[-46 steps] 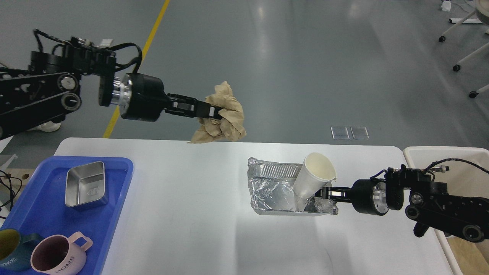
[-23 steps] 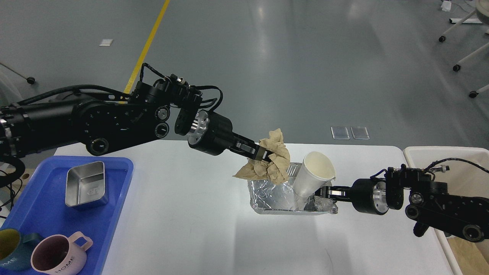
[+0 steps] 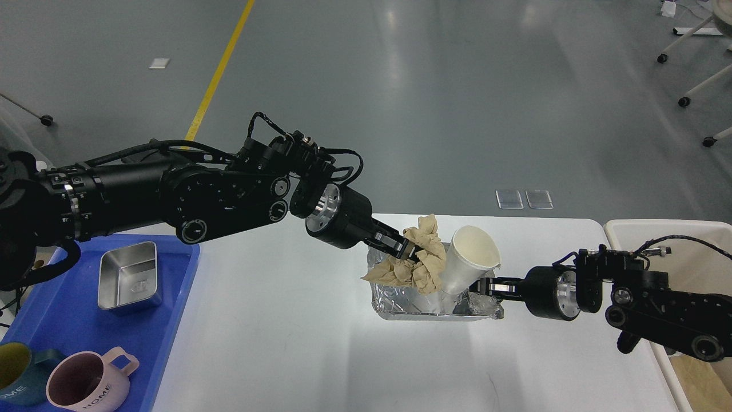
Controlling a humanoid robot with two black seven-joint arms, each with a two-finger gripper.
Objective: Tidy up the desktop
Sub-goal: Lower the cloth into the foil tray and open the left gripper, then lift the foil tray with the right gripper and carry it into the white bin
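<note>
Two grippers (image 3: 413,256) (image 3: 479,285) over desktop (image 3: 274,343)

The word "HOME" stands in dark capital letters on the side of the pale pink ceramic mug (image 3: 86,384) at the near left corner of the blue plastic tray (image 3: 171,320). The teal mug with a yellow inside (image 3: 17,375) just beside it bears light lettering that appears to end in "ME"; the rest cannot be made out.
</note>
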